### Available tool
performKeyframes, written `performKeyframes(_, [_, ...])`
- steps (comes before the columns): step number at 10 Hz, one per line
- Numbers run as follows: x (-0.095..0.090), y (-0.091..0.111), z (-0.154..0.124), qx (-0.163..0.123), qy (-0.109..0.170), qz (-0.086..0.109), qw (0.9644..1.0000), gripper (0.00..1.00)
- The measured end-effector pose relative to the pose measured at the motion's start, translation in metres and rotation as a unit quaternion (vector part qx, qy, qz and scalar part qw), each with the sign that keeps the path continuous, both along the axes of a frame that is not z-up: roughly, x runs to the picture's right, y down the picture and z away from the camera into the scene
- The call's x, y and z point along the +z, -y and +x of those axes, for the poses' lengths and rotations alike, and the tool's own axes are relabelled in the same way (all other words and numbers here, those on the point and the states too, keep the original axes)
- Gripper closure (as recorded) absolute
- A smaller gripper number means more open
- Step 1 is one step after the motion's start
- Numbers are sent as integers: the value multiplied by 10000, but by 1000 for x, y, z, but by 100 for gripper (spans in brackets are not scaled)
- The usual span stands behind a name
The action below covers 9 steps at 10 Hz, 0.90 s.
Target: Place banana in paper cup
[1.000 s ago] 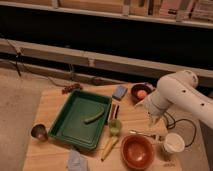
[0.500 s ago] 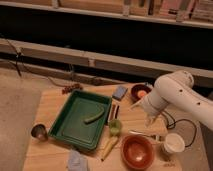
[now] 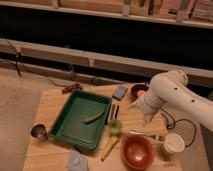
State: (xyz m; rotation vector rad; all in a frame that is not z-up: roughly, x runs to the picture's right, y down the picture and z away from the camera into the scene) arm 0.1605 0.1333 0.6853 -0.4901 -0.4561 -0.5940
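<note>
- Apparently empty, the end effector [image 3: 145, 118] hangs over the desk [image 3: 50, 107], right of the green tray [image 3: 65, 125]; it is partly spread.
- Left and nearer the front, the banana [image 3: 109, 148] lies flat and unobstructed beside the red bowl [image 3: 136, 151], so it can probably be picked from above.
- Further right, the paper cup [image 3: 174, 144] stands upright, mouth up to receive it.

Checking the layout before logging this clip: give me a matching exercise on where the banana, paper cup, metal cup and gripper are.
Things:
1 banana
2 paper cup
3 metal cup
4 gripper

Places:
A left of the green tray
B between the green tray and the red bowl
C behind the red bowl, right of the green tray
D right of the red bowl

Pairs: 1-B, 2-D, 3-A, 4-C
</note>
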Motion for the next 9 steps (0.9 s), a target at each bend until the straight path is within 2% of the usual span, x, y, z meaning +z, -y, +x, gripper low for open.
performKeyframes(7, [8,-9,-15,-88,124,-158,9998,35])
performKeyframes(9, [12,-12,-28,-154,197,-210,9995,35])
